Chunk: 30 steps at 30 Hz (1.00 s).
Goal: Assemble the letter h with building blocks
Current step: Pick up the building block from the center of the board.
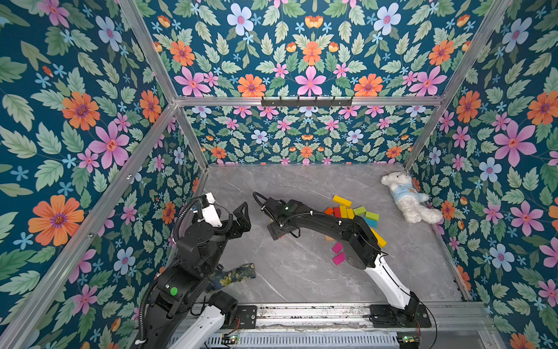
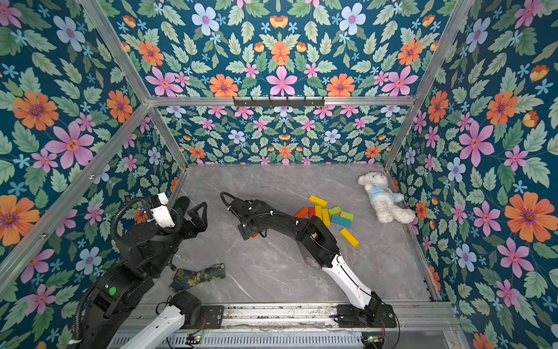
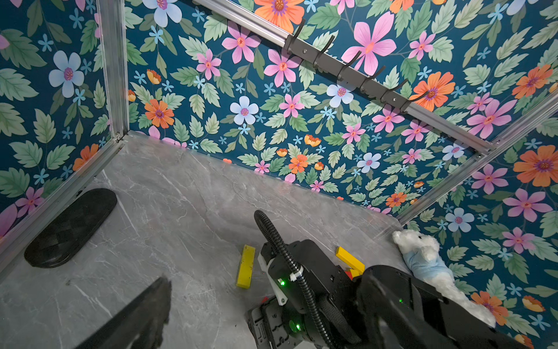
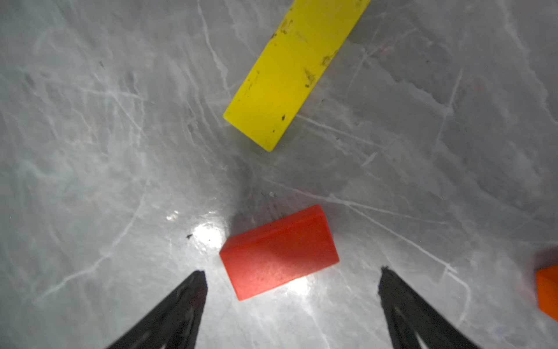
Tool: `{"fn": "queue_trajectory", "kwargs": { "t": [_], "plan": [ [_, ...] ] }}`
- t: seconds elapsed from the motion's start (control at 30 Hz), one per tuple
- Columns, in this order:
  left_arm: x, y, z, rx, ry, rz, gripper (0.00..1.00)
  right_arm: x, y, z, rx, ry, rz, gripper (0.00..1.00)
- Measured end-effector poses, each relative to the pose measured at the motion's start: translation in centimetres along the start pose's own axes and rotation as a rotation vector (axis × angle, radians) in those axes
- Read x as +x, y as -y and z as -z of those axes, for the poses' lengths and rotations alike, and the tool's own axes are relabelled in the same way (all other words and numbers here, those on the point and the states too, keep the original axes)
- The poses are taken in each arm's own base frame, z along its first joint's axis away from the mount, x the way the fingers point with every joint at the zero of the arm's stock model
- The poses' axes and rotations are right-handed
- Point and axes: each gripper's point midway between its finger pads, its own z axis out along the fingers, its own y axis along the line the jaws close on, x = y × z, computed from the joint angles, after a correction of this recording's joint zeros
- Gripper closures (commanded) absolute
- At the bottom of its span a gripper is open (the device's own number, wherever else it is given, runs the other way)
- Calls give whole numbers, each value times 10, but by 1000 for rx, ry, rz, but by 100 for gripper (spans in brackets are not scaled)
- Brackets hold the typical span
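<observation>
Left gripper [image 2: 190, 210] spread wide and empty, right gripper [image 4: 292, 273] parted over a red block [image 4: 279, 255].

At the left, the left gripper hangs above the grey marble table [image 1: 302, 272], and a patterned cloth [image 1: 232, 273] lies near its arm. Mid-table the right gripper points down with its jaws apart. The red block lies flat between and just ahead of the fingertips, touching neither. A yellow plank [image 4: 296, 69] lies just beyond it, with an orange block [image 4: 548, 291] off to one side. Further right are two pink blocks [image 1: 338, 253] beside the arm, a loose heap of coloured blocks [image 1: 351, 211] and, by the right wall, a white plush bear [image 1: 407, 196].
</observation>
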Motion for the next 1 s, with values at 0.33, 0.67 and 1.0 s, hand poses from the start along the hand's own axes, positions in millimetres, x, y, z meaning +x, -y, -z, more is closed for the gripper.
{"fn": "queue_trajectory", "kwargs": {
  "t": [0.33, 0.67, 1.0],
  "plan": [
    [0, 0, -1, -6, -2, -2, 1, 0, -5, -16, -53, -28, 152, 13],
    [-2, -2, -1, -19, 7, -1, 1, -1, -6, -22, -106, -40, 186, 29],
    [-4, -5, 5, -20, 17, -2, 1, -8, 1, -20, -51, -26, 32, 36]
  ]
}}
